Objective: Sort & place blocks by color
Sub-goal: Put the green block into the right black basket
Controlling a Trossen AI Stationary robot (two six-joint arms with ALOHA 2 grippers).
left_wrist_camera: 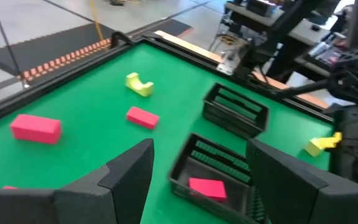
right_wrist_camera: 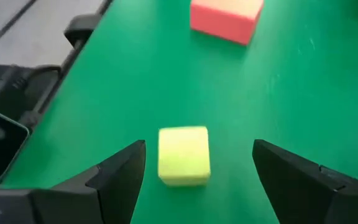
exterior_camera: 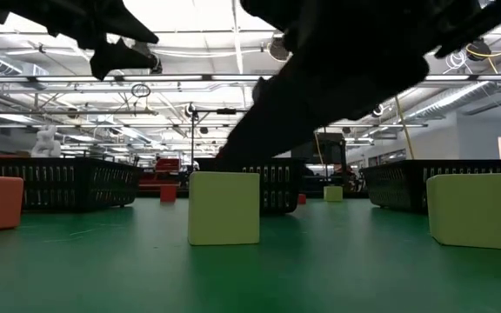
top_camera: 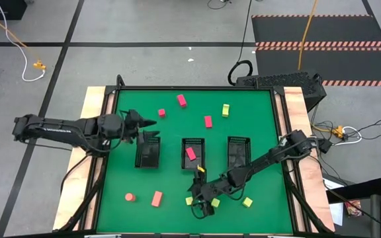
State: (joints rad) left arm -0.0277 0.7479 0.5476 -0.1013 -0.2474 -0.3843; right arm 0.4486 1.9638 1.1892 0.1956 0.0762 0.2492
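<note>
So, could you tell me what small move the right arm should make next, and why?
Probably lower the right gripper straight down and close on the yellow-green cube. Its fingers are open, with the cube on the green mat roughly centred between them, not yet gripped. The left gripper is moving, open, near the left basket.

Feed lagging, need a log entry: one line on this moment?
left gripper: open, near left basket | right gripper: open, straddling yellow-green cube, no grasp yet | middle basket: one pink-red block
</note>
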